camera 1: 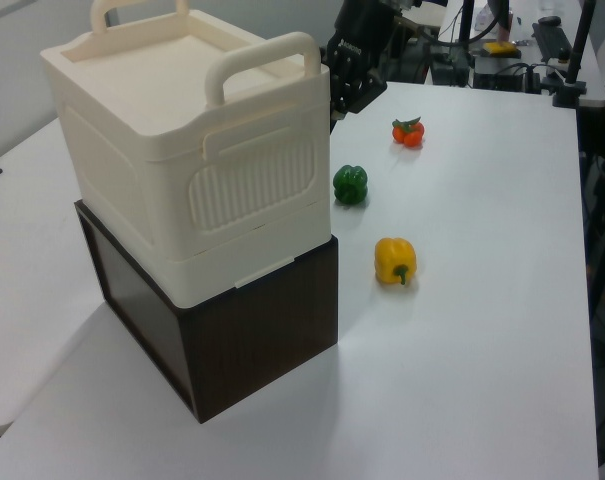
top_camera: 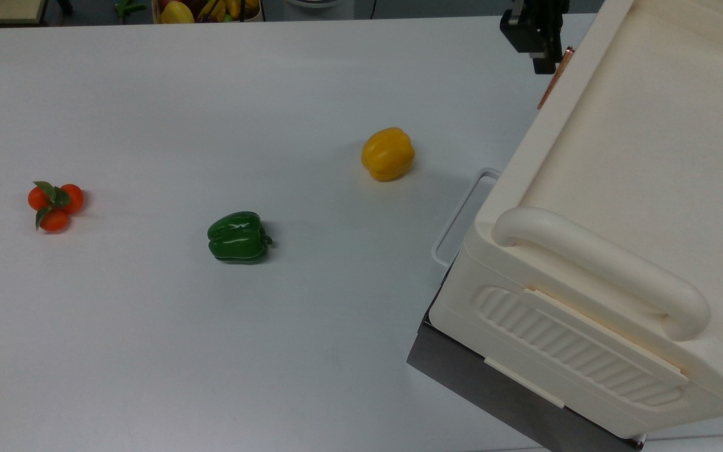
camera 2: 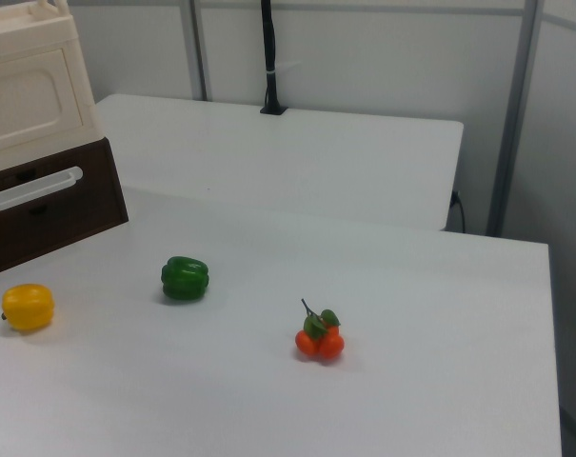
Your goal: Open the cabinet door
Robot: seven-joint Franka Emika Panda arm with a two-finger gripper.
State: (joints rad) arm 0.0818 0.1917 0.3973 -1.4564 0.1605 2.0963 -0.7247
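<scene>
The cabinet (top_camera: 637, 157) is a big cream box with thick top handles, standing on a dark base at the top view's right. In the right view its door (camera 2: 26, 100) is a cream panel with a recessed inset, lying flat against the box. The door's copper bar handle (top_camera: 553, 76) shows edge-on at the cabinet's far left corner in the top view. My black gripper (top_camera: 543, 63) hangs right beside that handle, at its upper end. In the left view the gripper (camera 1: 344, 95) sits just behind the cabinet's (camera 1: 182, 150) right edge.
A yellow pepper (top_camera: 388, 154), a green pepper (top_camera: 238, 236) and a cluster of small orange-red fruits (top_camera: 55, 204) lie on the white table (top_camera: 148, 345). The dark base has a drawer with a white handle (camera 2: 30, 188). A fruit basket (top_camera: 208, 9) stands at the far edge.
</scene>
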